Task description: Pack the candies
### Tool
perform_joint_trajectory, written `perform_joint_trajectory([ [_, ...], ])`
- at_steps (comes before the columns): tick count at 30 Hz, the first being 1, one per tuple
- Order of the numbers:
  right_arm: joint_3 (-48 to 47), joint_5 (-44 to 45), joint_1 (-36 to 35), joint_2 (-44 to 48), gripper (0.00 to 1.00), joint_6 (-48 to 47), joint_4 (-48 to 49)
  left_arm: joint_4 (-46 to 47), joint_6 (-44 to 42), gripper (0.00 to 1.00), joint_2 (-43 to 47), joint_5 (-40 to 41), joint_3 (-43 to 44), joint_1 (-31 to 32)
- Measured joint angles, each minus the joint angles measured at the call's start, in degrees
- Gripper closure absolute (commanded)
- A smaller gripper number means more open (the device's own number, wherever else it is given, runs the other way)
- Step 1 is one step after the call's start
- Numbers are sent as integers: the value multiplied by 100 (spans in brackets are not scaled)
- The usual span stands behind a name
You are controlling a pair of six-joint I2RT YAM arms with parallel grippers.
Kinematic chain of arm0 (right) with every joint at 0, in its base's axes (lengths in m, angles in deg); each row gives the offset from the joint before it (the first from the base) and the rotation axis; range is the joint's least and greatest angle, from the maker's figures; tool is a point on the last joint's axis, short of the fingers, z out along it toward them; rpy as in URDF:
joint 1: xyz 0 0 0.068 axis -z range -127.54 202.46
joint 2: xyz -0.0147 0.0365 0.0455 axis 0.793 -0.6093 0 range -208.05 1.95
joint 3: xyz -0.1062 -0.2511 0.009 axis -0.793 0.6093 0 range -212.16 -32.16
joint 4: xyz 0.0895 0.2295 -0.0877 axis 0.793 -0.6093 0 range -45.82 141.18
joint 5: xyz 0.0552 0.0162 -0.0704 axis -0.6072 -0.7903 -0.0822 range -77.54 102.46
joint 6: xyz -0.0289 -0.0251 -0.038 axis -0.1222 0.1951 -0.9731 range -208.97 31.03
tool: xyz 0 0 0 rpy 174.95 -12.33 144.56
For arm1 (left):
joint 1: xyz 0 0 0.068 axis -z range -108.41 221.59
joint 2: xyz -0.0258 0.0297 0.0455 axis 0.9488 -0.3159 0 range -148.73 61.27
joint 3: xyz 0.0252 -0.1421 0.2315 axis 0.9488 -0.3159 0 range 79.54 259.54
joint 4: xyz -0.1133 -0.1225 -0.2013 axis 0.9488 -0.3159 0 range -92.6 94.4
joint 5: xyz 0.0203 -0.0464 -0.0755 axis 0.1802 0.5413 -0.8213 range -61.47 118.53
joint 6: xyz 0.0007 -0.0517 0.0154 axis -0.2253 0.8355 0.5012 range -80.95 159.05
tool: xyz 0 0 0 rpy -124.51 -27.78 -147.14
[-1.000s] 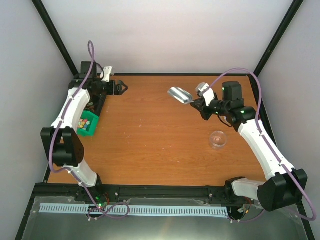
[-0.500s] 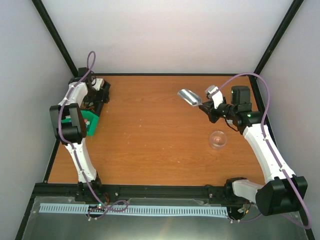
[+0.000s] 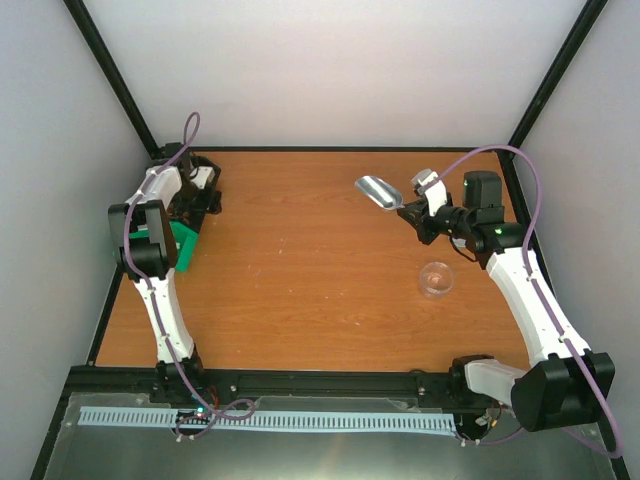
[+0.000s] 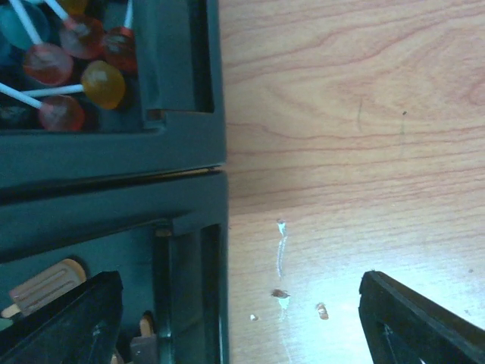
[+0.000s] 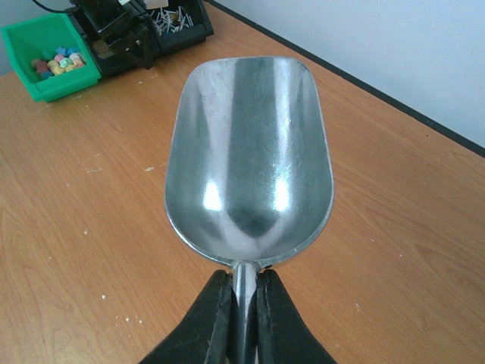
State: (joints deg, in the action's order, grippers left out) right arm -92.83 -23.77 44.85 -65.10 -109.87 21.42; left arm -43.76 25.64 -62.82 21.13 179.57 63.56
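Note:
Small mixed-colour candies [image 5: 57, 62] lie in a green bin [image 5: 30, 38] at the far left. In the top view the left arm hides most of the green bin [image 3: 184, 246]. My right gripper [image 5: 242, 282] is shut on the handle of an empty metal scoop [image 5: 250, 152]. It holds the scoop [image 3: 380, 191] above the table's far right; the gripper [image 3: 412, 210] is just to the right of it. My left gripper [image 4: 242, 322] is open and empty, pointing down over the edge of black bins [image 4: 182, 76]. It [image 3: 205, 193] is at the far left corner.
A clear cup [image 3: 436, 279] stands on the table right of centre. The black bins hold lollipops [image 4: 76, 53] and a brown bar-shaped sweet [image 4: 45, 284]. Crumbs [image 4: 282, 296] lie on the wood beside them. Black frame posts border the table.
The left arm has folded back toward the far left corner, and its gripper now points down over the black bins. The right gripper and scoop shifted slightly right, then held still.

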Motion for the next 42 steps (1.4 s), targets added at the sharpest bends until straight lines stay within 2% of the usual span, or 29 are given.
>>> perform_joint_trajectory([
  [5, -105, -116, 83, -33, 97, -4, -116, -22, -42, 18, 0, -269, -92, 28],
  [15, -417, -319, 409, -181, 97, -164, -509, 216, -136, 23, 560, -562, -1082, 452],
  [27, -658, -354, 852, -278, 97, -640, -1152, 382, 702, 23, 1222, -1475, -2061, 1987],
  [37, -1062, -461, 1451, -551, 97, -1510, -2264, 708, 1333, 22, 1276, -1759, -2192, 3471],
  [42, -1235, -446, 1657, -570, 97, -1897, -2787, 859, 1665, 19, 1193, -1923, -2109, 4004],
])
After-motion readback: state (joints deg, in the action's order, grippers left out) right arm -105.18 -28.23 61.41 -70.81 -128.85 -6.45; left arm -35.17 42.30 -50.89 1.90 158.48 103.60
